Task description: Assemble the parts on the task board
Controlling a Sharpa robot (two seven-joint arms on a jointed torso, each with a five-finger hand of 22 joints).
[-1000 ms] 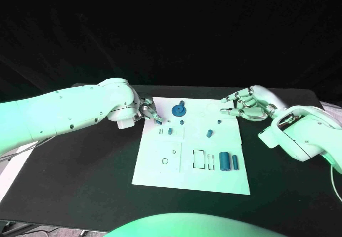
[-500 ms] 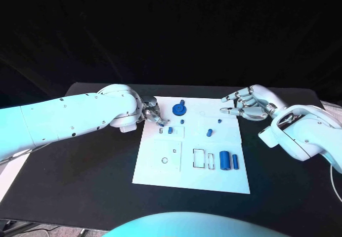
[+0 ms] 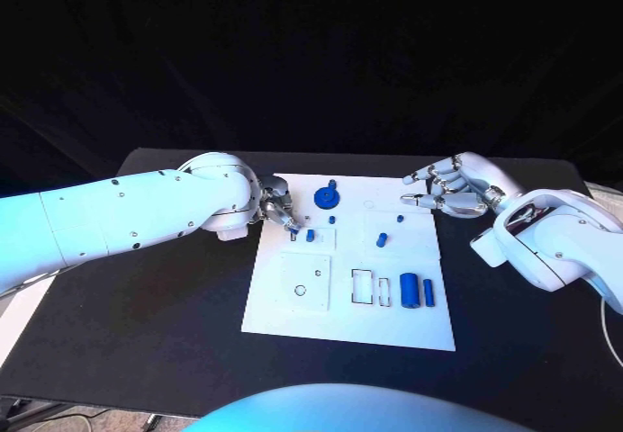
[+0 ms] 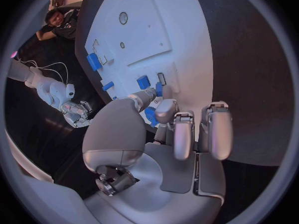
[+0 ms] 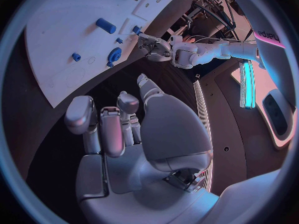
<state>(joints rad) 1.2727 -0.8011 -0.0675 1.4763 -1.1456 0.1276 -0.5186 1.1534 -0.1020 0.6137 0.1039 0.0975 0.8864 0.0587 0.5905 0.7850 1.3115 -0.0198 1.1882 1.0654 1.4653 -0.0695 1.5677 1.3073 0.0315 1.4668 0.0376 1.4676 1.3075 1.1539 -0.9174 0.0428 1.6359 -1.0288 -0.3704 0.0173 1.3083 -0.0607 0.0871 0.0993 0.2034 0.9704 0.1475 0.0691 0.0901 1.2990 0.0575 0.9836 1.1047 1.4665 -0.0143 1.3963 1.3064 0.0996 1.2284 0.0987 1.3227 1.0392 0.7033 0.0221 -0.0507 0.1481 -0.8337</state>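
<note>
Your counter point(image 3: 156, 297) carried the task board point(image 3: 325, 310) at its middle. Your left hand point(image 3: 275, 209) sat over the board's far-left corner, fingers point(image 4: 144, 97) pinching a small blue part point(image 4: 151, 116) just beside the seated pieces. Your right hand point(image 3: 448, 191) hovered off the board's far edge, fingers spread, holding nothing. A tilted part could have jammed at its slot or slipped loose.

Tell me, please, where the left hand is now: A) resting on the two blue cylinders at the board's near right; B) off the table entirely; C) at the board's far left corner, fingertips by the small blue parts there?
C: the left hand reaches over the far left corner of the task board, fingertips beside a small blue part.
</note>
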